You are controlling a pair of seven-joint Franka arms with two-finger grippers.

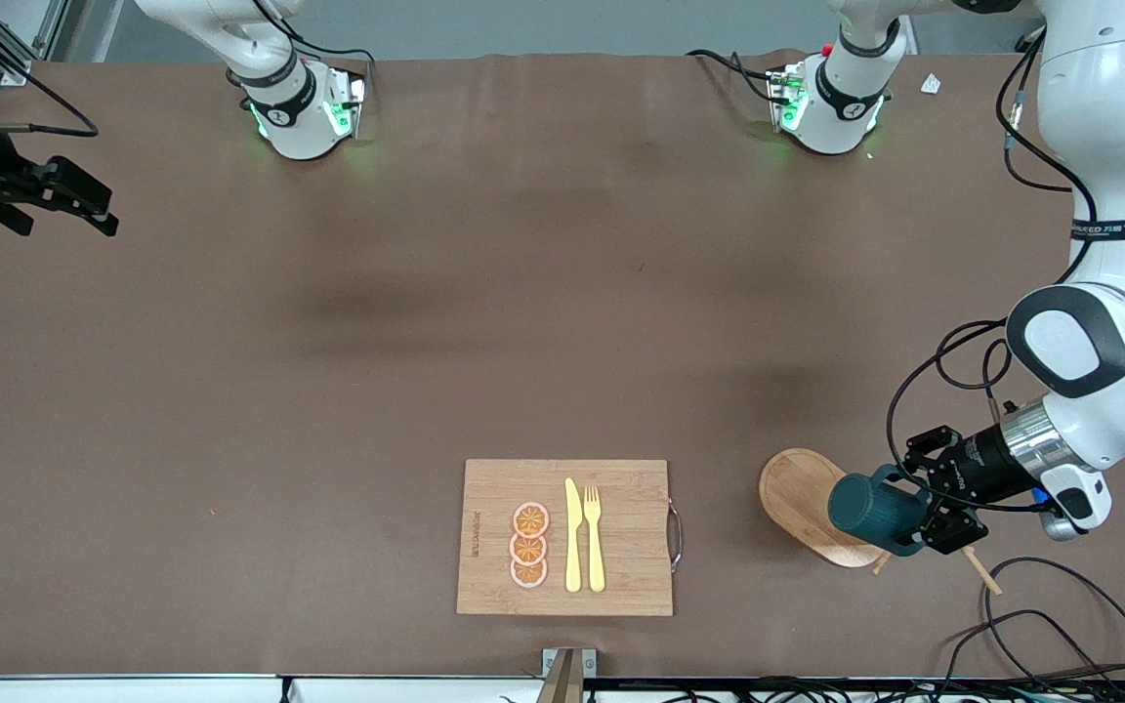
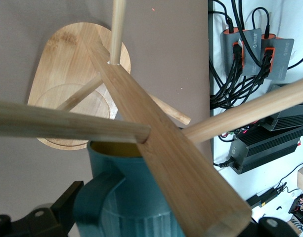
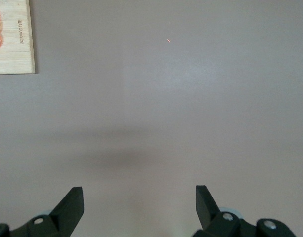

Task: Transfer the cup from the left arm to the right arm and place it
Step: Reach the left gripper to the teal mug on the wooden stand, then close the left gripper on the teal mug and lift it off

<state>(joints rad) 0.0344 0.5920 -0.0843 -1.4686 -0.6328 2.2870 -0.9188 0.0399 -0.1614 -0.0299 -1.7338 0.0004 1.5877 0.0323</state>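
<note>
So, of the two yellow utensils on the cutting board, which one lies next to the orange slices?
The knife: its plain blade lies right beside the orange slices. The fork, with tines, lies past it, toward the cutting board handle.

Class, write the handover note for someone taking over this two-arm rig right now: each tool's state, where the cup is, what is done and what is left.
Left tool: open around the cup, which lies tipped on its side over the wooden peg rack at the left arm's end of the table.
Right tool: open, holding nothing, waiting over bare table at the right arm's end.
Done: the left arm has reached the cup.
Left: grip the cup, clear the rack's pegs, carry the cup toward the middle, pass it to the right tool, then place it.
</note>
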